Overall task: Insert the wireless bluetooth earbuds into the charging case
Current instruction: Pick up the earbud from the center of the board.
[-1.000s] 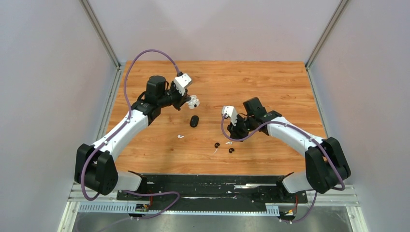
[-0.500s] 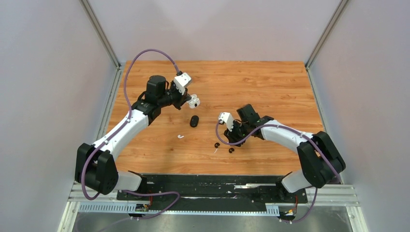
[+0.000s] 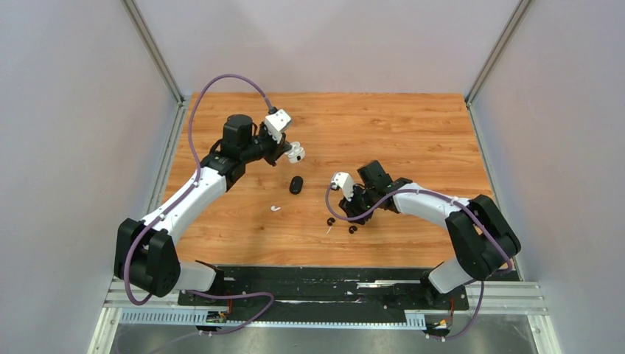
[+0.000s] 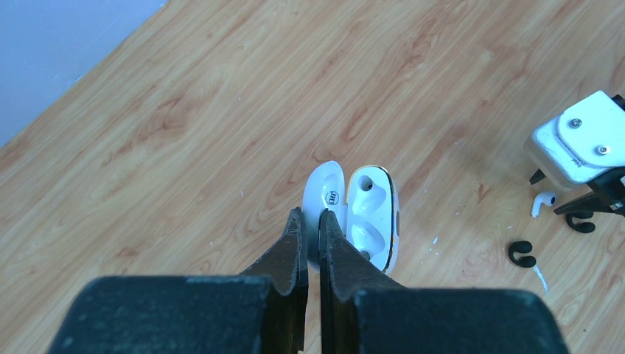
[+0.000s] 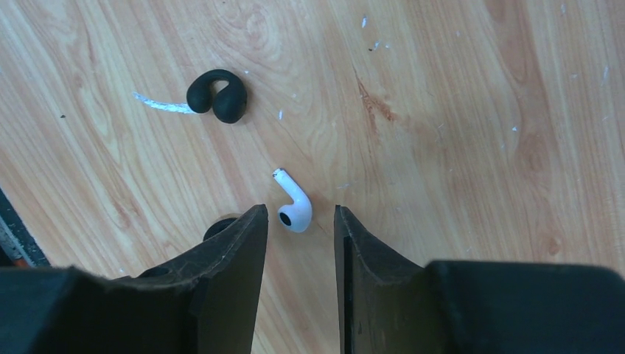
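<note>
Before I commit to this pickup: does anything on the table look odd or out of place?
Only one thing: a thin white sliver lies against the black earbud, matching no earbud or case. Cannot tell what it is. Nothing looks damaged.

Top external: high, behind arm bases (image 3: 195, 276), looking down over whole tabletop (image 3: 413, 125). Left wrist: raised, angled down past left jaws. Right wrist: very close, straight down between right jaws. Shared by both wrists: white earbud (image 5: 295, 210), black earbud (image 5: 217, 96).
</note>
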